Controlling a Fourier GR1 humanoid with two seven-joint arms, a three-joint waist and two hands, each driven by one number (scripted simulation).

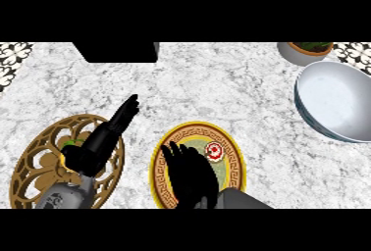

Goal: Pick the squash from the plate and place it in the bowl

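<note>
One squash: not plainly seen; judged to lie under the right hand (190, 171) on the plate (238, 164), so its long axis could not be read.
Plate: yellow-rimmed, lower centre of the frame on the desk (217, 88); a red-and-white patch (214, 151) showed near its middle, just beside the hand.
Right hand: lay over the plate's middle, hiding it; whether it was closed on anything could not be told.
Bowl (337, 103): white, upper right of the frame, well apart from the plate; the carry would run up and rightward.
Nearer hand: the right, both to the plate and to the bowl.
Left hand (109, 137): lower left, fingers straight, holding nothing, above a brown openwork mat (36, 166).
</note>
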